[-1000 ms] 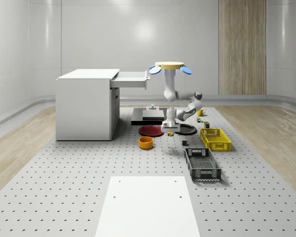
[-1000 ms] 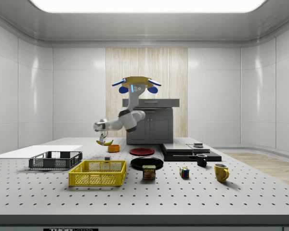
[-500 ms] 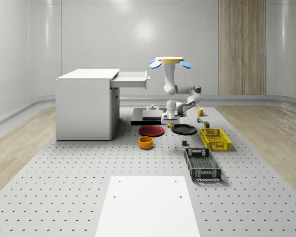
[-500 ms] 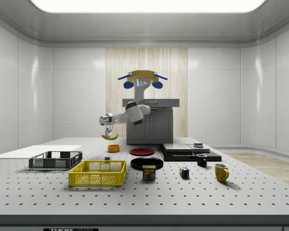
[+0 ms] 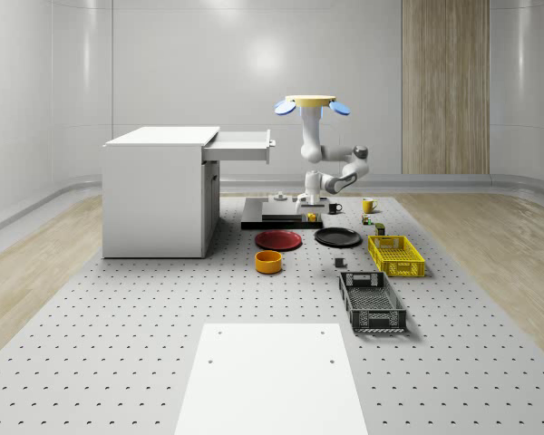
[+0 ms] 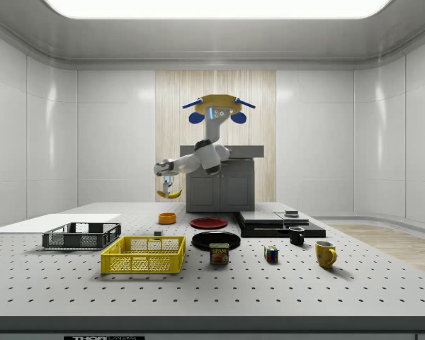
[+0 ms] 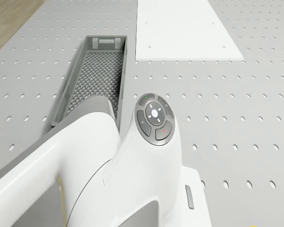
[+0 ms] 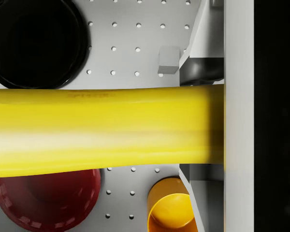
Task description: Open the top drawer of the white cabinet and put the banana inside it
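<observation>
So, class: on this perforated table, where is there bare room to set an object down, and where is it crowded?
Free: the stretch between the white cabinet and the white panel. Crowded: the cluster of red plate, black plate, orange bowl, yellow crate and grey crate.

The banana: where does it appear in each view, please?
Whole-scene view: banana hanging under the gripper, above the table, near the black plate.
Side view: banana in the air above the orange bowl.
Drone view: not visible.
Wrist view: banana crosses the picture.
Shared landmark: black plate.
</observation>
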`<state>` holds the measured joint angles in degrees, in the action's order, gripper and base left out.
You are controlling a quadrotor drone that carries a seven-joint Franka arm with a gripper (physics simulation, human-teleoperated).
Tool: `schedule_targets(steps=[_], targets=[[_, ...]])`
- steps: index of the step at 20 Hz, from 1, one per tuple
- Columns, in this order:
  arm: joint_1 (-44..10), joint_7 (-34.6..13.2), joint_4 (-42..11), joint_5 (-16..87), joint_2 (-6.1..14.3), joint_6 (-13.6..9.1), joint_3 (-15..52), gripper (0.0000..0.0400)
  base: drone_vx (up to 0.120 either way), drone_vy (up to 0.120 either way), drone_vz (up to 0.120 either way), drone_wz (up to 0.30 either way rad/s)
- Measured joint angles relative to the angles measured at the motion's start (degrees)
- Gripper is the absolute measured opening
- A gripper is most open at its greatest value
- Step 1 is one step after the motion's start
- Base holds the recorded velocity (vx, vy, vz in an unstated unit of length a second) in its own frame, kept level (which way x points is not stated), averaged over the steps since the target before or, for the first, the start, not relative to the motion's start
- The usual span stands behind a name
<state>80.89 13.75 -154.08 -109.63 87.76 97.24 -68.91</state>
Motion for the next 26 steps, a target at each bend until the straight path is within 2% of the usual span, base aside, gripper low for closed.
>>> schedule_targets(steps=[26], targets=[[0.3,0.2,0.0,0.3,0.7,0.6,0.0,0.019,-0.12,0.0,0.12,0.0]])
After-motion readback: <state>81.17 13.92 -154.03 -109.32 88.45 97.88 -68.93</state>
